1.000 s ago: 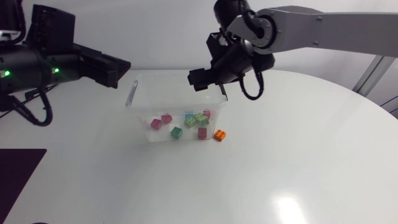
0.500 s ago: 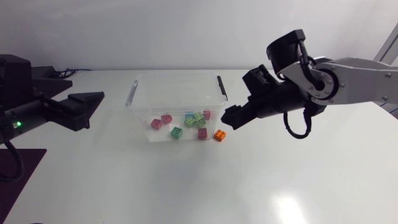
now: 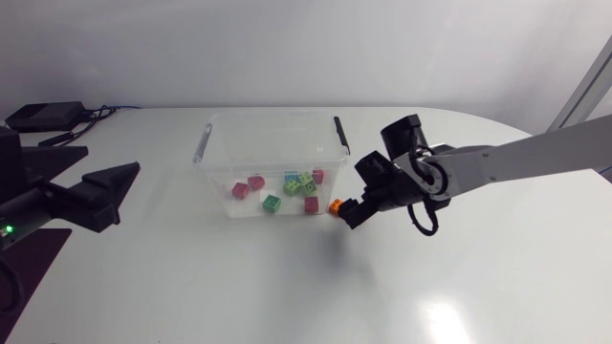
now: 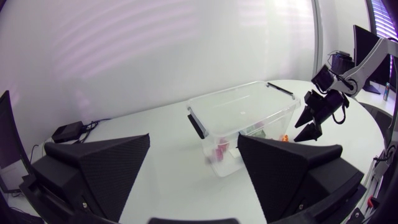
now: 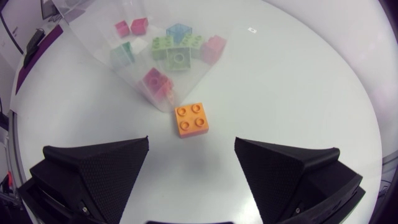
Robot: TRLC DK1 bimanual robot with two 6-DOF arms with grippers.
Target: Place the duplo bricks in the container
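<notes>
Right wrist view: orange duplo brick (image 5: 191,119) — flat on the surface (image 5: 298,93), just outside the container (image 5: 93,37), ahead of the right gripper (image 5: 191,149), fingers spread. Probably light, rigid, slick plastic; pinch opposite flat sides. Left gripper (image 4: 194,137) — fingers apart, holding nothing.

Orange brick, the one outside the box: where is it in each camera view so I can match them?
Head view: orange brick on the table by the clear container's corner, beside the right gripper.
Left wrist view: a small orange speck beyond the container, under the right gripper.
Right wrist view: ahead of the gripper, by the container's corner.
Shared landmark: the container.
</notes>
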